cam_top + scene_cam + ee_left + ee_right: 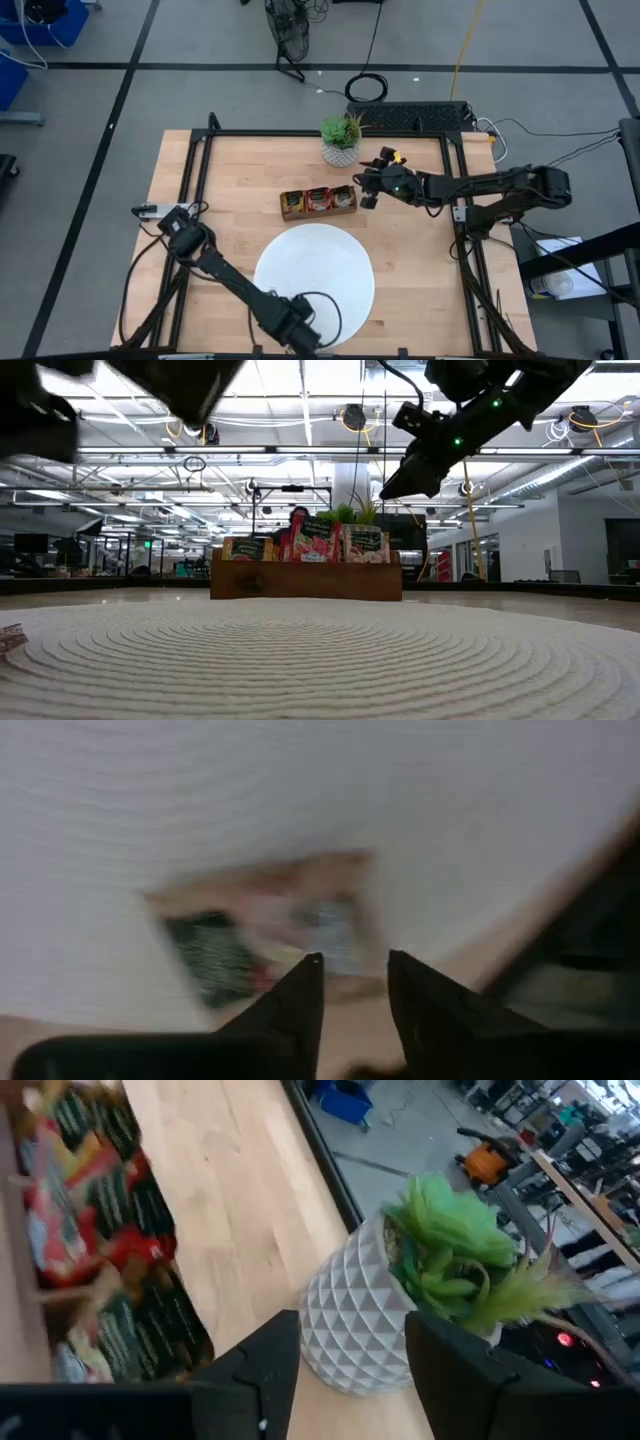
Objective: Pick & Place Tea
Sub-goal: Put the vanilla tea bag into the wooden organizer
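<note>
Wooden desk (240,170) is carrying a white plate (340,255) near the front and a wooden tray (318,212) behind it, with tea sachets (319,199) standing packed in its compartments. One sachet (270,925) is lying on the plate's edge beneath the left hand (352,982), whose fingers are hanging slightly parted and empty just above it. Judging by this, most tea is already sitting in the tray; that sachet is remaining. Right hand (372,187) is hovering beside the tray, fingers apart, holding nothing. Potted plant (341,138) is standing just behind, crowding that side.
</note>
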